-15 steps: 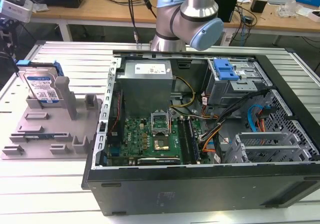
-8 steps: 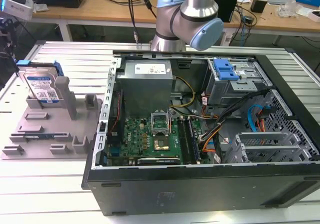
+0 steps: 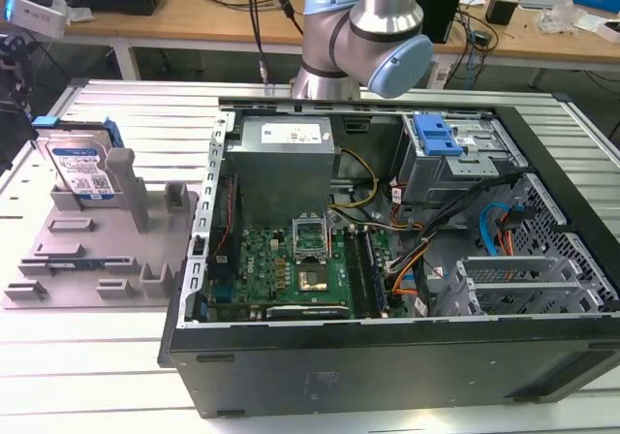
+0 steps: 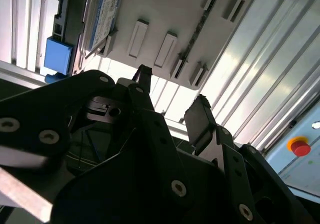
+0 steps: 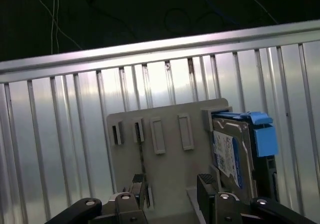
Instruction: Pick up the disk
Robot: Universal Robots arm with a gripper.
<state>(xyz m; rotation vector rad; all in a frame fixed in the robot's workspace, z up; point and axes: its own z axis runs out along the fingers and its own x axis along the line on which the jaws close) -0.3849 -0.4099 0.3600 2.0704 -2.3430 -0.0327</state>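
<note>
My gripper, fingers apart and empty, hangs above the grey fixture tray; the disk stands on edge beyond one fingertip, outside the gap.

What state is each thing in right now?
disk: standing in the fixture tray, ungripped.
tool: open, empty, pointed at the fixture tray.
fixture tray: lying flat, holding the disk at one end.
computer case: on its side, panel off, insides exposed.
</note>
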